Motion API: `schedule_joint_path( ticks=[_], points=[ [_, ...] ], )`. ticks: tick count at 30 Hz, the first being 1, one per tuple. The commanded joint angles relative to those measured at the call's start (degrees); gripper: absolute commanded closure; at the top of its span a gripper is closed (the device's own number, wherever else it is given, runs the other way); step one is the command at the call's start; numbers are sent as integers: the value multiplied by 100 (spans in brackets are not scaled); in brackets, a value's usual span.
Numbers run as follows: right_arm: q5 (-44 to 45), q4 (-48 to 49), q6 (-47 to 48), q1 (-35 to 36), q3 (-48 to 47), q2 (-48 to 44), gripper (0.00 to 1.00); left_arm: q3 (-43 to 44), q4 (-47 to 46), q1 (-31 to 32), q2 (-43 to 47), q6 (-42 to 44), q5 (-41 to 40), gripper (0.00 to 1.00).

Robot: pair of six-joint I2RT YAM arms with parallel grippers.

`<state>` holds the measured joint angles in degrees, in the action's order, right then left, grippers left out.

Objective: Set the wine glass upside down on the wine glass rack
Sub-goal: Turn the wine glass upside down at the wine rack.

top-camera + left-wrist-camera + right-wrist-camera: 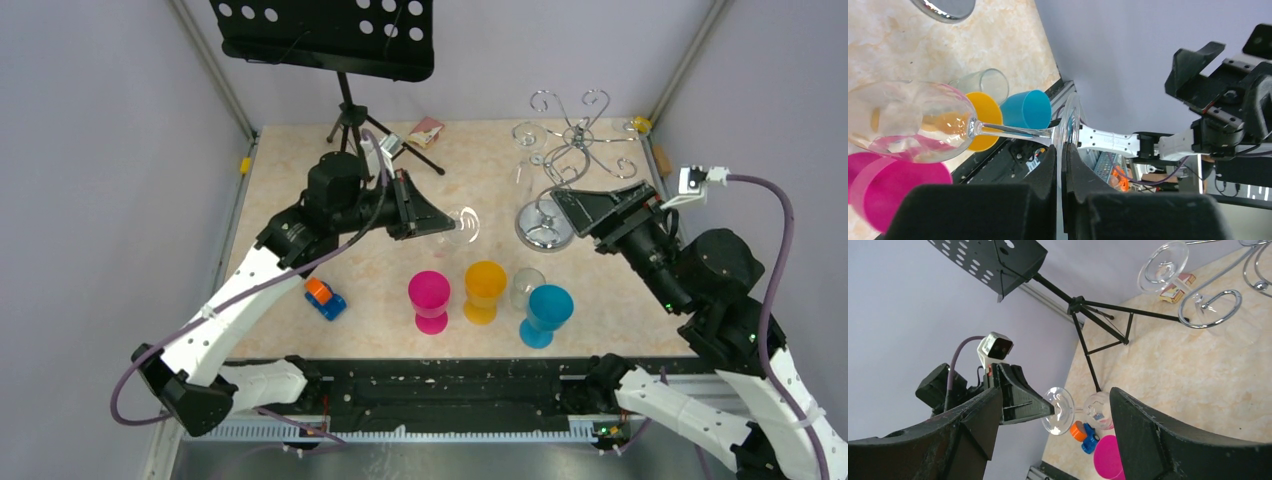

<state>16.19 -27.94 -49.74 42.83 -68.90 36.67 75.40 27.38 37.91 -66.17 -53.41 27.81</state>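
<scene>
The clear wine glass [463, 226] lies sideways in the air above the middle of the table. My left gripper [447, 222] is shut on the edge of its round foot. In the left wrist view the bowl [913, 120] points left, and the foot [1071, 122] stands between the closed black pads of that gripper [1061, 155]. The chrome wine glass rack [560, 160] stands at the back right on its mirror base [543, 228]. My right gripper [562, 200] hangs open next to the rack, facing the glass [1058, 410], which shows between its fingers [1053, 420].
A black music stand [340, 45] stands at the back left. Pink [430, 297], orange [485, 288] and blue [547, 312] goblets and a clear tumbler [527, 285] stand near the front. A blue and orange toy [325, 297] lies at the left. Another clear glass [1164, 260] hangs on the rack.
</scene>
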Motion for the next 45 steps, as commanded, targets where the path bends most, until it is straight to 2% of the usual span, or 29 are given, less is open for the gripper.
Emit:
schedule_joint_path(
  ticks=[1, 11, 20, 33, 45],
  points=[
    [283, -297, 11, -56, 0, 49, 21, 447, -1126, 15, -272, -371, 360, 100],
    [548, -720, 187, -55, -225, 10, 21, 819, -1956, 61, -1068, -1150, 587, 100],
    [704, -805, 224, -60, -233, -100, 21, 1550, -2001, 321, -1828, -1363, 497, 100],
    [856, -884, 278, -56, -231, -186, 20, 1461, -3180, 352, -2335, -2636, 474, 100],
    [904, -993, 298, -56, -282, -210, 20, 1584, -3559, 349, -2716, -3004, 327, 100]
  ],
)
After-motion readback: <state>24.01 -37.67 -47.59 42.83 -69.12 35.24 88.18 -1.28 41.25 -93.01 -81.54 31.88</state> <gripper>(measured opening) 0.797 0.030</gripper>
